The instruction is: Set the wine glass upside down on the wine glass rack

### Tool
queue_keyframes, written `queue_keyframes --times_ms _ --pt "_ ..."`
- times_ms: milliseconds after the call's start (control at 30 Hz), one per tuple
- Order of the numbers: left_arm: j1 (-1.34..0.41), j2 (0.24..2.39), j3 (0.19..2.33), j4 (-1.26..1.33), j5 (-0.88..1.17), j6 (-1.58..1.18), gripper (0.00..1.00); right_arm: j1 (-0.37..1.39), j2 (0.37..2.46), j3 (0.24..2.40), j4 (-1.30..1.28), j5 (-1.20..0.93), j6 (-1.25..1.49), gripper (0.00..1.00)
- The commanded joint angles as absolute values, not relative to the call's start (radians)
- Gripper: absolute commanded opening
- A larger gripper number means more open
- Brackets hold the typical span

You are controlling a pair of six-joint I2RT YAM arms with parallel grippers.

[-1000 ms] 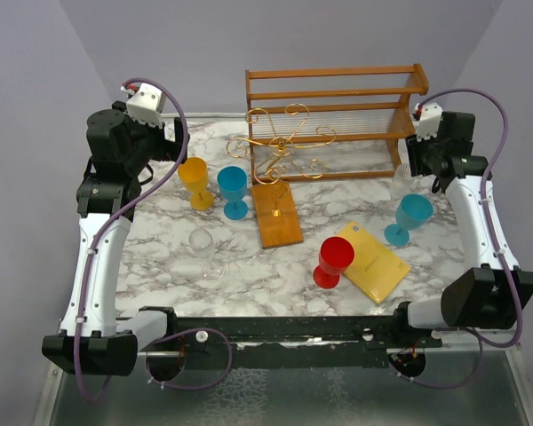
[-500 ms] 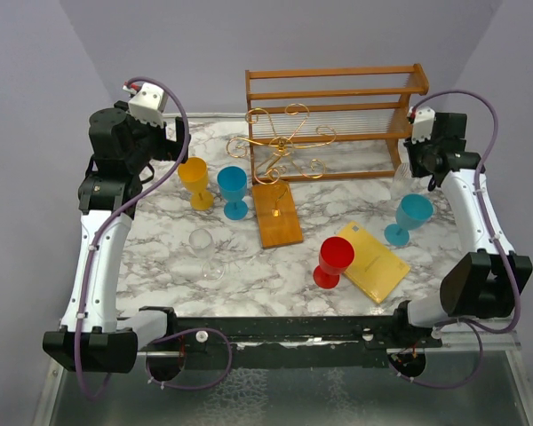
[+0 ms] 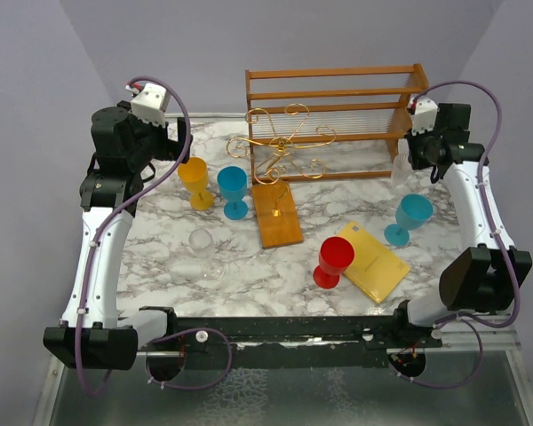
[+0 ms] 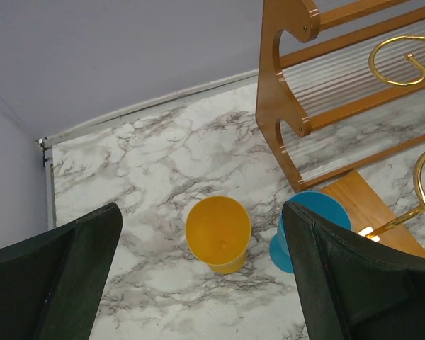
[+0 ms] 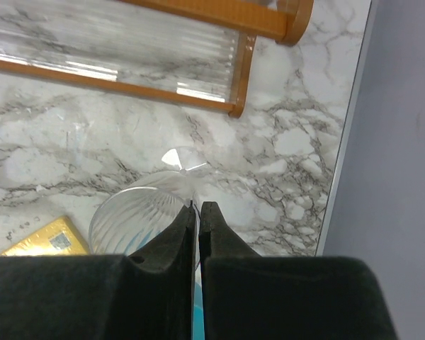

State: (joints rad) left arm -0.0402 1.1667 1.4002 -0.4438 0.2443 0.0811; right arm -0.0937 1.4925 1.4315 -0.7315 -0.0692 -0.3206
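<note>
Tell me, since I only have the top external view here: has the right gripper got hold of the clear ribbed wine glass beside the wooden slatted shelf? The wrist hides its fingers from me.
Observer: In the right wrist view the right gripper is shut. It appears to pinch the rim of the clear ribbed wine glass between its fingertips.
Operator: And the left gripper?
Observer: The left wrist view shows the left gripper wide open and empty, hanging above the opaque yellow goblet.
Operator: Anything inside that goblet?
Observer: No. That view looks down into its mouth, and it is empty.
</note>
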Motion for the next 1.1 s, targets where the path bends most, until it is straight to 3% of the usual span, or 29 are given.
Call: queue_keyframes --times_ms 0,533,1067 --pt "-0.035 1.172 1.430 -0.453 0.301 0.092 0.99 -0.098 1.497 1.535 -0.746 -0.199 -0.339 0.01" --pt "-0.036 1.214 1.600 -0.401 0.322 -0.063 0.99 -0.098 1.441 1.920 -0.730 -0.380 -0.236 0.01" --pt "-0.114 1.489 1.903 -0.366 0.357 -0.242 0.96 -0.098 1.503 2.204 -0.624 -0.460 -0.017 0.01"
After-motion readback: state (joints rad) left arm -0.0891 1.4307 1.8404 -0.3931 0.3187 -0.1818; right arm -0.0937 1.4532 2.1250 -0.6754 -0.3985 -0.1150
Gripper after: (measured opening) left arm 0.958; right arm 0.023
